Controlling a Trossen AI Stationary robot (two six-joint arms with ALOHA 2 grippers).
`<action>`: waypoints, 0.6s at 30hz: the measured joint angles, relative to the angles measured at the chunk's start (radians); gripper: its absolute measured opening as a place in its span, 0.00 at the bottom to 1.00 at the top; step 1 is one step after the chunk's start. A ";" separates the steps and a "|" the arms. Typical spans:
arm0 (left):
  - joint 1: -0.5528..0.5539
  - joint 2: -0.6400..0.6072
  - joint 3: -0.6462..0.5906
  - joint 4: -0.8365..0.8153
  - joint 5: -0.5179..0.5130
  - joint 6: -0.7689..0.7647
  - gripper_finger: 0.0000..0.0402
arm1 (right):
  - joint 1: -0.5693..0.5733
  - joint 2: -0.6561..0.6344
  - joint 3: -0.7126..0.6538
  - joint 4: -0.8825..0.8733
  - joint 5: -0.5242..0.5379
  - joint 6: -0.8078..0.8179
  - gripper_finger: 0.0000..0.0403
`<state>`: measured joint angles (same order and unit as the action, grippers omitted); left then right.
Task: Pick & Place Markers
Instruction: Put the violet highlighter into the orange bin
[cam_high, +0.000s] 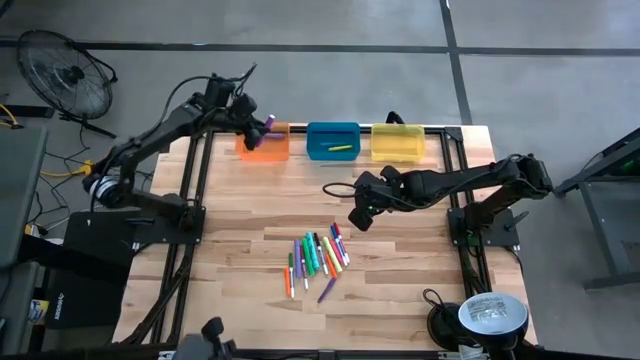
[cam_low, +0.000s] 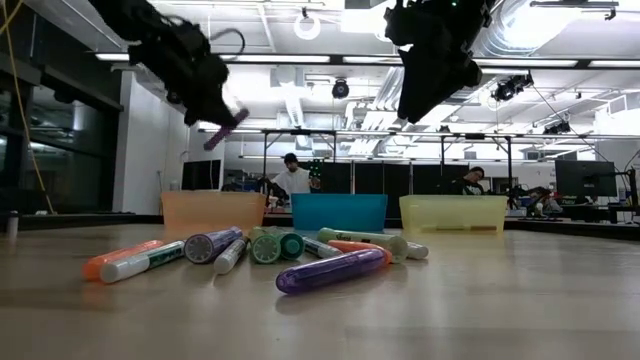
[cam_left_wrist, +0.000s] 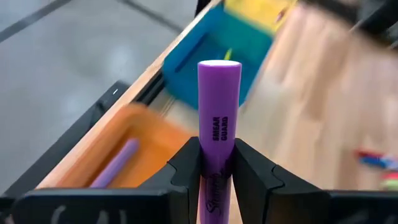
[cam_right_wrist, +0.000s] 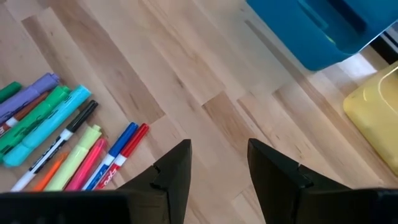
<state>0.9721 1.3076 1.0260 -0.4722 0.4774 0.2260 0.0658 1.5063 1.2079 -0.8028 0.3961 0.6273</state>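
Observation:
My left gripper (cam_high: 262, 127) hangs over the orange bin (cam_high: 262, 145) at the table's far edge, shut on a purple marker (cam_left_wrist: 219, 118). Another purple marker (cam_left_wrist: 115, 165) lies inside that bin. A yellow-green marker (cam_high: 341, 148) lies in the blue bin (cam_high: 333, 139). Many markers (cam_high: 318, 257) in several colours lie flat in a loose pile on the table's near middle. My right gripper (cam_right_wrist: 217, 165) is open, raised above bare wood between the pile and the bins, touching nothing. My left gripper pinches the purple marker between its two fingers (cam_left_wrist: 186, 168) across the lower part of the barrel (cam_left_wrist: 214, 177). The marker is lifted clear above the orange bin. Its free end (cam_low: 222, 128) sticks out beyond the fingers at a slant.
A yellow bin (cam_high: 398, 141) stands to the right of the blue one along the far edge. Dark frame rails (cam_high: 455, 180) run along both table sides. Bare wood lies between the pile and the bins. People show in the room behind the table.

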 joint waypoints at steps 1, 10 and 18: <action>-0.003 0.020 0.000 -0.005 -0.020 0.029 0.17 | 0.000 0.000 0.000 0.000 0.005 0.000 0.36; -0.034 0.145 0.027 -0.070 -0.332 0.307 0.17 | -0.007 0.000 0.000 0.001 0.020 0.004 0.36; -0.108 0.202 0.050 -0.107 -0.490 0.485 0.17 | -0.015 0.000 0.000 0.012 0.040 0.037 0.36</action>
<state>0.8641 1.5098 1.0760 -0.5792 -0.0124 0.7111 0.0505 1.5063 1.2079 -0.7910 0.4361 0.6645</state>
